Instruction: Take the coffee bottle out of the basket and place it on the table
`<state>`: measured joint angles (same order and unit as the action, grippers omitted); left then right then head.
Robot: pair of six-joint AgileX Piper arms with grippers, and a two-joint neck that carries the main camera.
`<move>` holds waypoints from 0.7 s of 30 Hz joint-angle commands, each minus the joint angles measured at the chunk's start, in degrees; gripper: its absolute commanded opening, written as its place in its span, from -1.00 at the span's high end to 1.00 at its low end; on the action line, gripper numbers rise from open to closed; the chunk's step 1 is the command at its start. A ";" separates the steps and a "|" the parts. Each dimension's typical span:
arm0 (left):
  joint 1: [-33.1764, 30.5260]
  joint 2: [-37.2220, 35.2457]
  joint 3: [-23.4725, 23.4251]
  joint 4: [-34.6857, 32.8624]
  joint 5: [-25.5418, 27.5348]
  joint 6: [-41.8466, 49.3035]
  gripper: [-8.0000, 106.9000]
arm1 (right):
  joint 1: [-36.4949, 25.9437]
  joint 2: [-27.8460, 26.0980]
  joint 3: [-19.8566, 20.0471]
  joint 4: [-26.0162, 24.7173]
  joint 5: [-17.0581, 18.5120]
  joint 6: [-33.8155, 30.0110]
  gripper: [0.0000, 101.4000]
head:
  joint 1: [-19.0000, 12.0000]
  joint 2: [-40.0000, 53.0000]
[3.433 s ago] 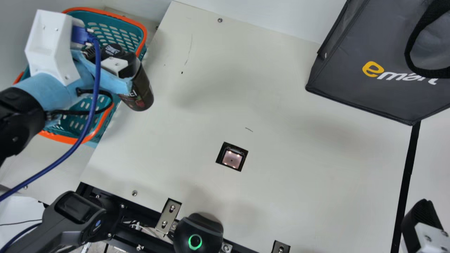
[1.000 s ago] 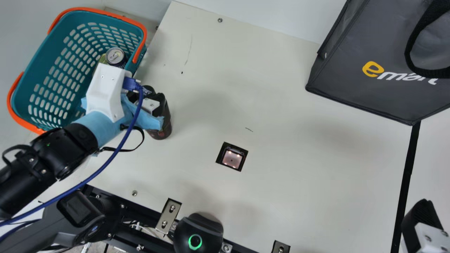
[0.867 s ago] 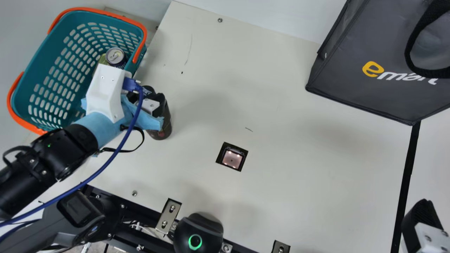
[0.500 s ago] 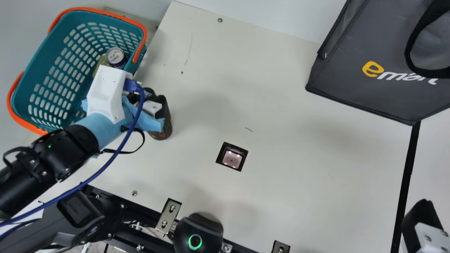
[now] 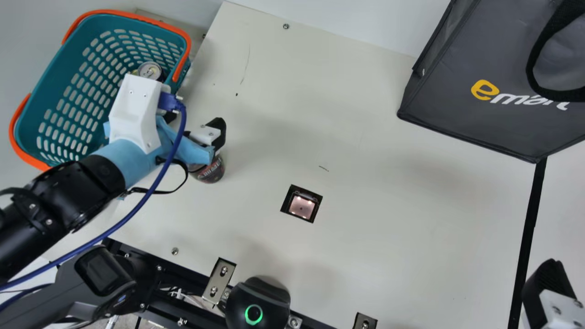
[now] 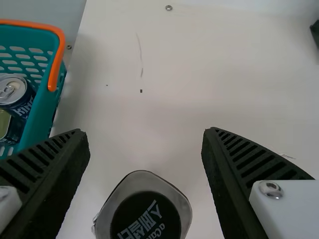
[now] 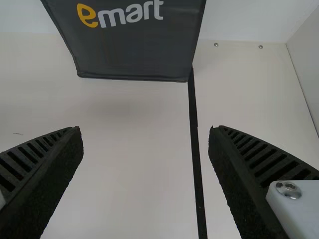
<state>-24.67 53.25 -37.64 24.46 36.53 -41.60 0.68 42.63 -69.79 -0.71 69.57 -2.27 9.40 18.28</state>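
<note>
The coffee bottle (image 5: pixel 211 172) is out of the basket (image 5: pixel 52 77), standing upright on the cream surface (image 5: pixel 374 137) near the basket's right side. The left gripper (image 5: pixel 196 119) is at the bottle with its 2 ribbed fingers set wide; in the left wrist view, the bottle's black cap (image 6: pixel 145 219) lies between them, with a gap on either side.

The right gripper (image 5: pixel 554 297) is over the right part of the surface, well apart from the bottle, its 2 fingers wide with nothing between them.

The teal basket has 2 orange handles and holds a dark blue can (image 5: pixel 150 71) with a silver top, beside a partly hidden greenish item (image 6: pixel 5 124). A dark grey bag (image 5: pixel 475 105) with a black handle is at the far right. A dark opening (image 5: pixel 292 194) in the surface holds a small lit panel (image 5: pixel 301 206), and at the near edge is a rounded black device (image 5: pixel 258 299) with 1 green ring.
</note>
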 commanded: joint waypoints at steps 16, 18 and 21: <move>0.63 -0.37 -3.75 1.09 2.02 -0.30 -0.71 | 0.00 0.00 0.00 0.00 -0.05 0.00 -0.79 | -1.48 0.14; 0.88 -0.51 -4.04 1.17 2.18 -0.22 -0.71 | 0.00 0.00 0.00 0.00 -0.05 0.00 -0.79 | -1.48 0.14; 1.24 -0.71 -4.40 1.28 2.40 -0.07 -0.71 | 0.00 0.00 0.00 0.00 -0.05 0.00 -0.79 | -1.48 0.14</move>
<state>-23.47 52.63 -41.95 25.63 39.00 -41.78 0.68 42.63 -69.79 -0.71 69.52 -2.27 9.40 18.28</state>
